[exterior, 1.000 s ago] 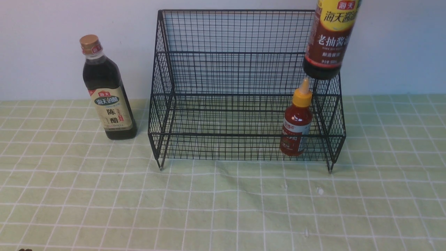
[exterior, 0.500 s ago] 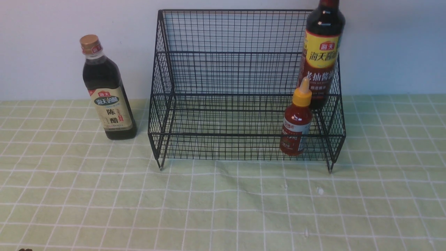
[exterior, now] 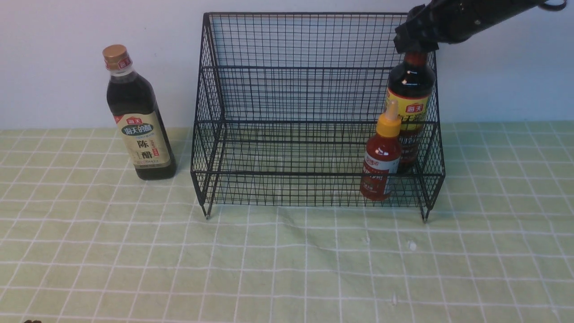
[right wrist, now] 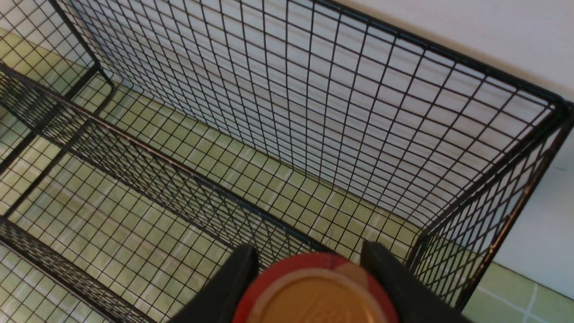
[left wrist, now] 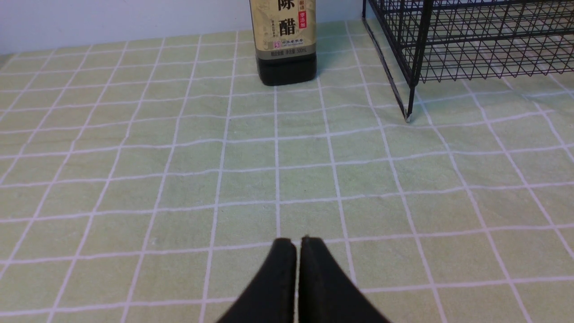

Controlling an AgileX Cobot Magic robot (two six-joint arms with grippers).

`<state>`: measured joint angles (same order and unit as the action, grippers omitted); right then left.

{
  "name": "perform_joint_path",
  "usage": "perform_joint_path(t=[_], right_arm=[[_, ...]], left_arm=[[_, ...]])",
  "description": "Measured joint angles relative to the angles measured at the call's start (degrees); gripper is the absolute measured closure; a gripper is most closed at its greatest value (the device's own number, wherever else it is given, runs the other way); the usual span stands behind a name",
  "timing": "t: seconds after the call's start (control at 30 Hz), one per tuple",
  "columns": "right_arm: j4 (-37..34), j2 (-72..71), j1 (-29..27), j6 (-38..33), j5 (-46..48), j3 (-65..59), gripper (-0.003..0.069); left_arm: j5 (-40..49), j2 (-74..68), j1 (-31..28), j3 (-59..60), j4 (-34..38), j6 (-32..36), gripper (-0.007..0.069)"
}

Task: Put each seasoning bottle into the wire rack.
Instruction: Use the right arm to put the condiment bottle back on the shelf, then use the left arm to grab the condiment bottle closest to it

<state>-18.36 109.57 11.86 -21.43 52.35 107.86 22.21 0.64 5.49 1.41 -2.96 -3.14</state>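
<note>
Maroon-neck bottle (exterior: 410, 96): upright inside the wire rack (exterior: 291, 89) at its right end, close to the right side wall. It stands directly behind the small red bottle (exterior: 381, 161). The mesh hides which tier its base is on.
Right claw (right wrist: 309, 262): narrowed onto the maroon-neck bottle's cap, with one black finger on each side of the red rim.
Right arm: comes in from the near right, high above the counter, and slopes down to the rack's top right corner. The claw points down over the bottle.
Small red bottle: upright in the rack's front lower tier at the right end, yellow nozzle up.
Gold-cap bottle (exterior: 136, 121): upright on the counter outside the rack. It stands just left of the rack and near the far edge, toward the far left corner.
Left claw (left wrist: 298, 273): fingers pressed together with nothing between them. It sits low over the cloth near the counter's near edge, pointing toward the gold-cap bottle and the rack's left front foot.
Count of bottles: three, two in the rack and one outside it.
Count of racks: one, set along the far edge of the counter.
Count of claws: two.
</note>
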Motion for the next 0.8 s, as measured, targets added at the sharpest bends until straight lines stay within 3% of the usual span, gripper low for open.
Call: perform_joint_path(t=[0.13, 0.37, 0.5, 0.6, 0.7, 0.73, 0.8], right_arm=[[0.52, 0.0, 0.0, 2.27, 0.5, 0.18, 0.0375], [5.84, -5.51, 0.0, 14.21, 2.04, 0.31, 0.0139], [7.43, -12.29, 0.0, 17.24, 2.64, 0.37, 0.0109], [7.62, -18.61, 0.0, 17.75, 5.04, 0.37, 0.0143], [8.76, -26.29, 0.0, 17.81, 9.04, 0.42, 0.0265], [9.05, -26.83, 0.0, 17.81, 9.32, 0.48, 0.0276], [11.36, -33.29, 0.0, 18.07, 13.0, 0.55, 0.0435]], left_arm=[[0.0, 0.0, 0.0, 0.0, 0.0, 0.0, 0.0631], [0.0, 0.0, 0.0, 0.0, 0.0, 0.0, 0.0631], [0.0, 0.0, 0.0, 0.0, 0.0, 0.0, 0.0631], [0.0, 0.0, 0.0, 0.0, 0.0, 0.0, 0.0631], [0.0, 0.0, 0.0, 0.0, 0.0, 0.0, 0.0631], [0.0, 0.0, 0.0, 0.0, 0.0, 0.0, 0.0631], [0.0, 0.0, 0.0, 0.0, 0.0, 0.0, 0.0631]])
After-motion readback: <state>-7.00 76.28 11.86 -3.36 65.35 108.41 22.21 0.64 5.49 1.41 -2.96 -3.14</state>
